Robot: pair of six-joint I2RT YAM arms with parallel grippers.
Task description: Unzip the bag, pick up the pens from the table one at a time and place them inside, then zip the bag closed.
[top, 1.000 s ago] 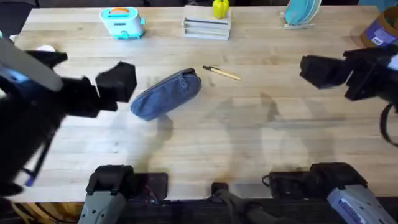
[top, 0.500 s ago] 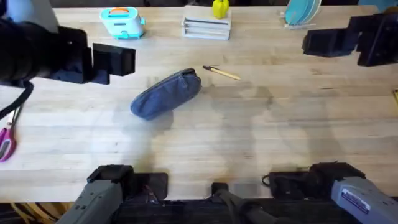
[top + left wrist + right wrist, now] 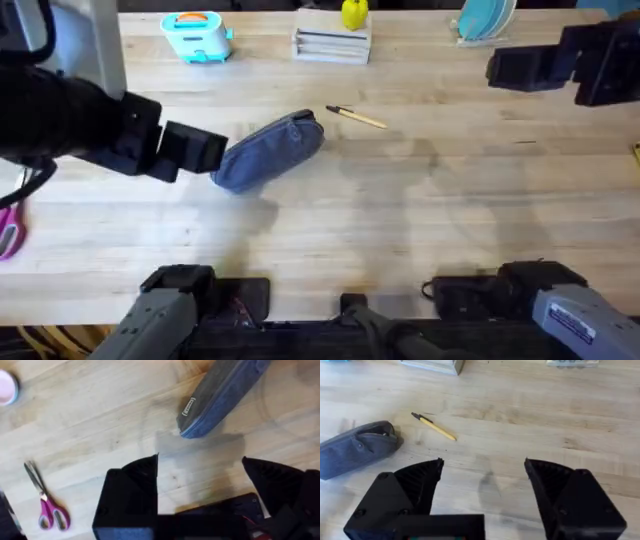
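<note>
The blue-grey bag (image 3: 268,150) lies slantwise on the table (image 3: 400,220), its zipper closed as far as I can see. Just beyond its far end lies one tan pen (image 3: 356,117) with a dark tip. My left gripper (image 3: 205,152) is open and hovers right at the bag's near-left end (image 3: 220,395), above it and apart from it. My right gripper (image 3: 505,68) is open and held high at the far right, well away from the pen (image 3: 433,427) and the bag (image 3: 357,449).
Pink-handled scissors (image 3: 8,232) lie at the left edge. Along the back stand a teal toy toaster (image 3: 196,36), a grey rack (image 3: 332,44) with a yellow item, and a teal plate in a holder (image 3: 485,20). A pink round object (image 3: 7,388) lies near the scissors (image 3: 46,505).
My left gripper swung up toward the back left, then came down and right to the bag's near end. My right gripper rose toward the back right corner and has held still since.
</note>
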